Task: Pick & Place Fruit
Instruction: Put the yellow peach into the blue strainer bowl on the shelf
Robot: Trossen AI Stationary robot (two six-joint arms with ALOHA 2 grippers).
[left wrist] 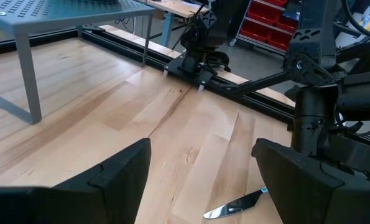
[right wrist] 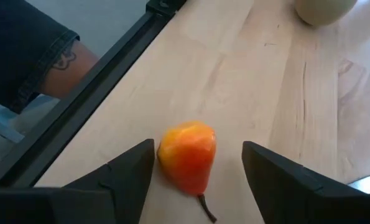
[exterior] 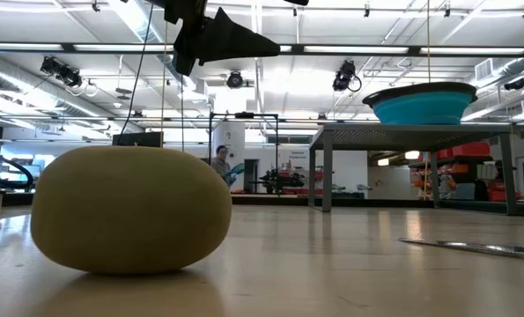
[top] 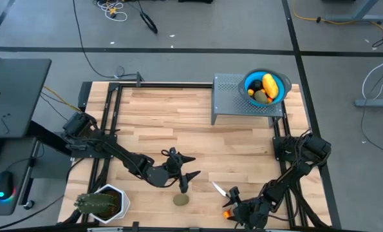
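An orange-red pear-shaped fruit [right wrist: 188,155] lies on its side on the wooden table near the front edge. My right gripper [right wrist: 197,165] is open, and its fingers stand on either side of the fruit, a narrow gap away. An olive roundish fruit [top: 181,200] [exterior: 129,207] rests on the table to its left. Above and behind that fruit, my left gripper [top: 186,169] [left wrist: 200,168] hangs open with nothing between its fingers. A blue bowl [top: 250,78] on a grey perforated stand [top: 230,96] at the far right holds yellow, black and olive pieces.
A slim knife [top: 218,189] [left wrist: 234,205] lies on the table between the two grippers. A spiky plant in a white pot [top: 102,202] stands at the front left corner. A person's limb in dark cloth [right wrist: 29,56] shows just beyond the table's near rail.
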